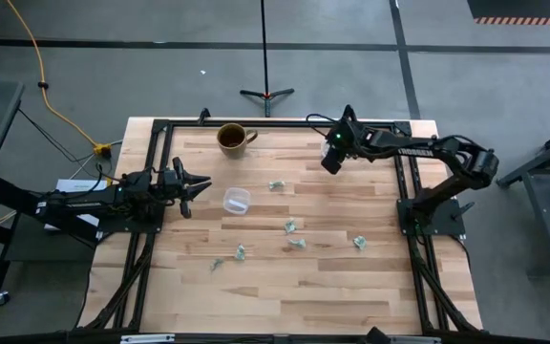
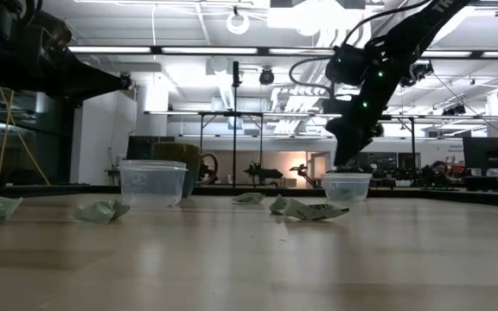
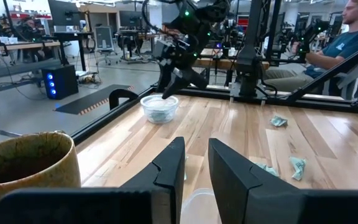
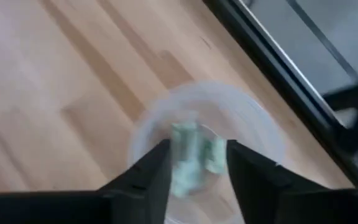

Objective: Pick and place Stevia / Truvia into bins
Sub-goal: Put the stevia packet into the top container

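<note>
Crumpled green-and-white sachets (image 4: 194,155) inside translucent round cup (image 4: 253,118)

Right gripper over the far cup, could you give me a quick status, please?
Right gripper open above far cup, sachets inside. Left gripper open beside near cup. Six sachets loose; nothing blocking.

From the high view we look straight down on the whole pale wooden table (image 1: 285,277), both arms and the grey floor around it; from the low view we sit at table-top height, looking level across the boards into the room, close to the crumpled green-and-white sachets (image 2: 309,210); the left wrist view faces across the table toward the far small clear plastic cup (image 3: 160,108), which the low view (image 2: 347,187) also shows; the right wrist view looks steeply down, very near, into that same cup (image 4: 253,118).
</note>
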